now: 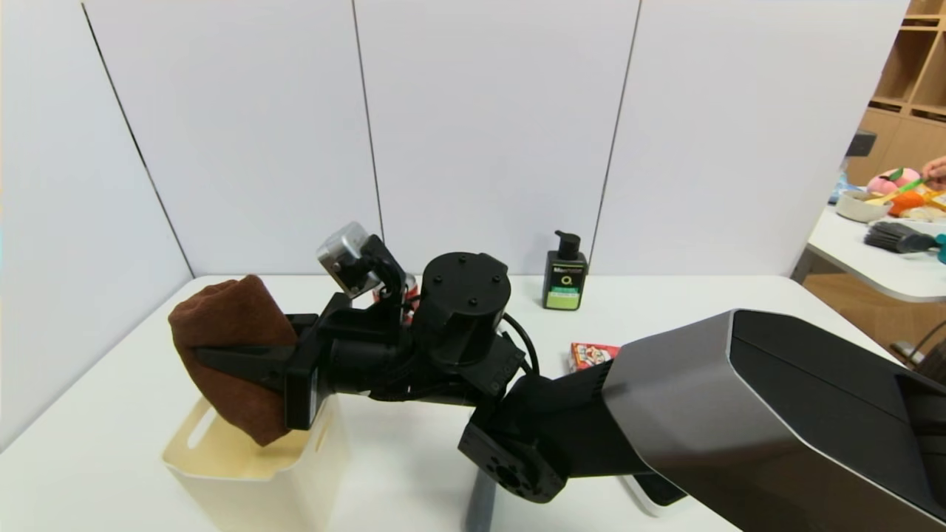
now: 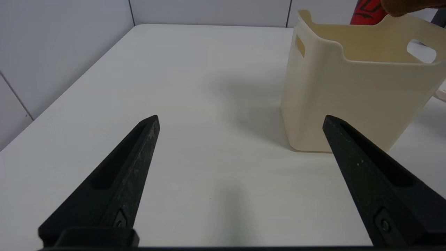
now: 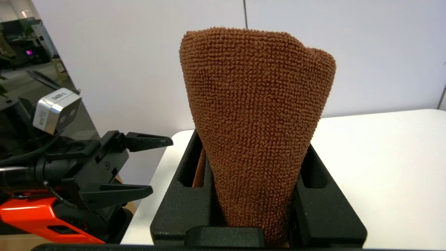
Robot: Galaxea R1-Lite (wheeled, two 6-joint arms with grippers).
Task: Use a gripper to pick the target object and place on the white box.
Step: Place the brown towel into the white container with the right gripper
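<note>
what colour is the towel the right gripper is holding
Brown, with a nubby looped texture. The towel shows best in the right wrist view, pinched in the right gripper.

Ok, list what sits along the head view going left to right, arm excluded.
brown towel held above the white box → red can, mostly hidden behind the right gripper → green-labelled pump bottle → small red carton.
</note>
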